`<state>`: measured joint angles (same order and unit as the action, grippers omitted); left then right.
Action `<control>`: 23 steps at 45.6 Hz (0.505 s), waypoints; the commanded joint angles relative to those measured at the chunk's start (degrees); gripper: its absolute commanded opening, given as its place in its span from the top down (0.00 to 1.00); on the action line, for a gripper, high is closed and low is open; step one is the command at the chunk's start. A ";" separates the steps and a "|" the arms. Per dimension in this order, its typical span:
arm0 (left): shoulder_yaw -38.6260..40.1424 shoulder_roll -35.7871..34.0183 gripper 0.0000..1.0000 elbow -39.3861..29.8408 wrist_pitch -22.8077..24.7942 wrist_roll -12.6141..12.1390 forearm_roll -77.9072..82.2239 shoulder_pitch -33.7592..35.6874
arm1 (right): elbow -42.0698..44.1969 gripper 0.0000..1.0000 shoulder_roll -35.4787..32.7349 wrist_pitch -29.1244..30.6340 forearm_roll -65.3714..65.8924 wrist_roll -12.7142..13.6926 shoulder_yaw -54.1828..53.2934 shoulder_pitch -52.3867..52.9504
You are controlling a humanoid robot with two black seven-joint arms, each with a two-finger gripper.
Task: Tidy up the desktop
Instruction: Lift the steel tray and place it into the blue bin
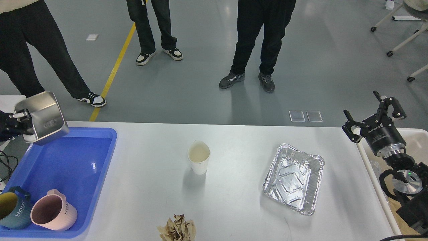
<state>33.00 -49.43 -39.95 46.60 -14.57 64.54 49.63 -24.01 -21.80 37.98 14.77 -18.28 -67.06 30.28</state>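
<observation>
Stretching from the left side of the frame to the right, the desktop [234,187] had its long side running across the picture. It filled the lower half of the frame. It was big, white and smooth, with a rounded corner at the upper right and a few faint marks.

A blue plastic tray [67,160] sat on its left end. Inside the tray, at the lower left, a pink mug [53,212] stood upright beside a dark teal mug [13,207], and the two touched. A white paper cup [199,157] stood upright near the middle of the desktop. A silver foil tray [294,179] lay to the right of the cup, well apart from it. A crumpled brown paper ball [177,229] sat at the bottom edge, below the cup. A beige bin [418,140] stood just beside the right end of the desktop.

The left gripper [18,122] was at the left edge of the frame, closed on the rim of a shiny metal box [43,118], which hung tilted above the far corner of the blue tray. The right gripper [374,118] was at the upper right, above the far right corner of the desktop and the bin, with its fingers spread wide and nothing between them.
</observation>
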 commanded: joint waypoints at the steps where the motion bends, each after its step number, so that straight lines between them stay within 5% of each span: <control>1: -3.82 6.53 0.99 5.84 -6.86 4.46 2.87 -2.88 | -0.60 0.00 0.00 -0.01 -0.01 0.00 0.00 -0.31; 14: -11.99 16.73 0.99 22.72 -13.38 12.19 1.90 -2.79 | -0.60 0.00 -0.08 0.08 -0.01 0.00 0.00 -0.93; 23: -15.69 18.93 0.98 25.54 -16.71 14.39 1.64 -2.88 | -0.60 0.00 -0.08 -0.01 -0.01 -0.09 0.00 -1.10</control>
<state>18.88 -31.65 -15.46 32.45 -1.05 66.30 46.83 -24.61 -21.89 38.03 14.76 -18.28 -67.06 29.27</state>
